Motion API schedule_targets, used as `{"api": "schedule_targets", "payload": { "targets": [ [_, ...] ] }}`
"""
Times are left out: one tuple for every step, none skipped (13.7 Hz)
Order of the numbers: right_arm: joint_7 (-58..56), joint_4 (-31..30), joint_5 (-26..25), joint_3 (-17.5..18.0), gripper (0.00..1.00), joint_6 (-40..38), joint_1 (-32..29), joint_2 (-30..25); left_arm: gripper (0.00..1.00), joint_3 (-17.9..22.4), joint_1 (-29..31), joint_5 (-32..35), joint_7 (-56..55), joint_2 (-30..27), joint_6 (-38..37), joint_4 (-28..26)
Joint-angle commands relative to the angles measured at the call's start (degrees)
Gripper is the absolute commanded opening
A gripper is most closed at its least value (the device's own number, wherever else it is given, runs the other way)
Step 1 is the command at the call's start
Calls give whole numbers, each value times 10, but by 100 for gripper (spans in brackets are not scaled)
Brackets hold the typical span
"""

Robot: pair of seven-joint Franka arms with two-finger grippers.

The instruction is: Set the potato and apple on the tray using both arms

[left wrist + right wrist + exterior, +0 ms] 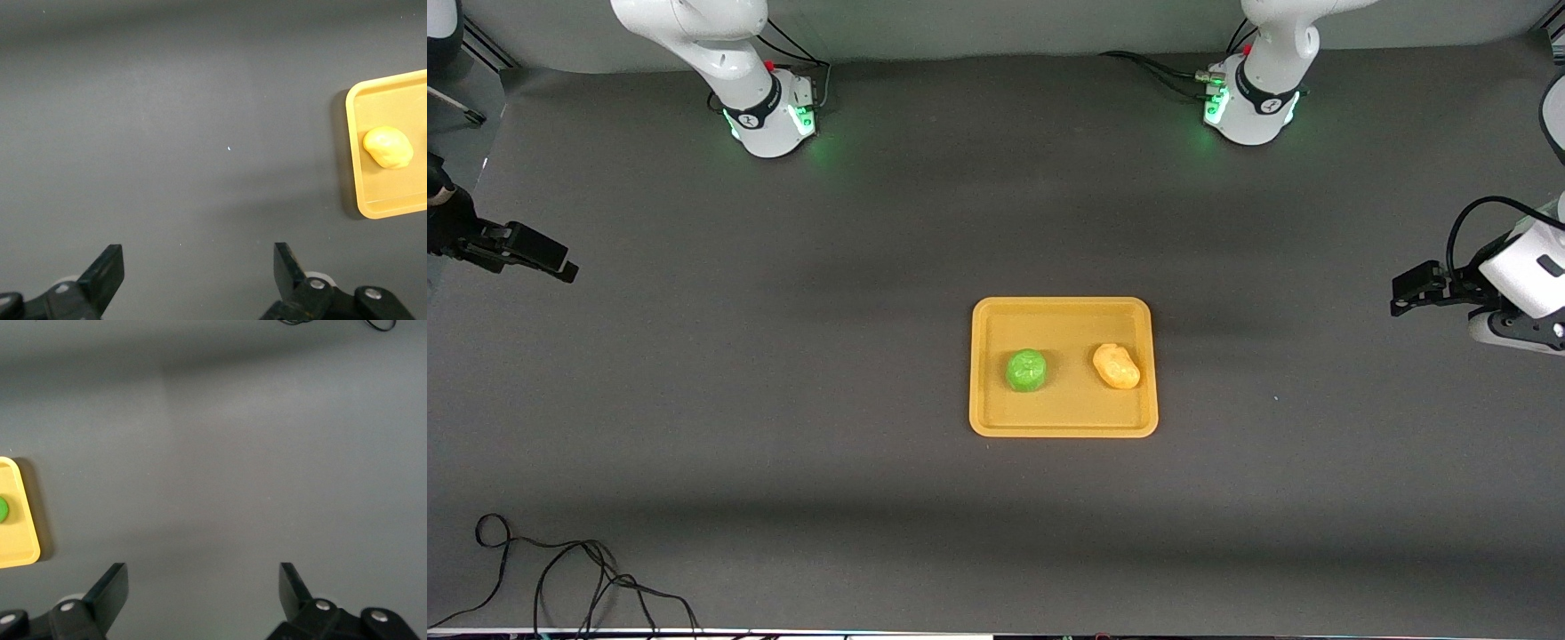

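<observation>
Sitting at the edge of the front view, over the right arm's end of the table (694,462), the right gripper (547,258) is waiting up in the air. Its two black fingers (110,590) are standing wide apart, and they are holding nothing. Under them only the dark grey table is showing.

Going along, the yellow-orange tray (1063,425) is lying flat in the middle of the table. The green apple (1027,370) is sitting on the tray, on the part toward the right arm's end. The potato (1116,365) is sitting on the tray too, beside the apple, on the part toward the left arm's end. The two are not touching each other. Both are resting well inside the low rim.

Going on to the last side, the left gripper (1409,293) is hanging over the left arm's end of the table, well apart from the tray. Its fingers (107,270) are wide open as well, and nothing is in them. In its wrist view the potato (387,147) is showing on one end of the tray (357,167).

A thin black cable (560,578) is lying on the table near the front camera.
</observation>
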Motion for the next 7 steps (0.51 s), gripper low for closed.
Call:
{"api": "schedule_targets", "payload": {
  "targets": [
    [-28,-17,8,-2,100,25,5,-4,100,-4,7,-9,14,-18,-24,10],
    [-28,-22,8,-2,100,30,6,-1,100,-3,7,-6,13,-21,-41,22],
    [-30,-44,7,-2,100,50,6,-5,100,-3,7,-6,14,-27,-63,33],
    [-30,-69,7,-2,100,73,7,-12,100,-2,8,-6,13,-30,-79,40],
    [-30,-80,6,-2,100,83,15,-15,100,-2,13,-2,14,-33,-85,47],
    [-30,-81,5,-2,100,83,19,-15,100,-3,17,-1,14,-33,-86,53],
    [-30,-79,5,-2,100,83,20,-15,100,-3,18,-1,14,-32,-84,54]
  ]
}}
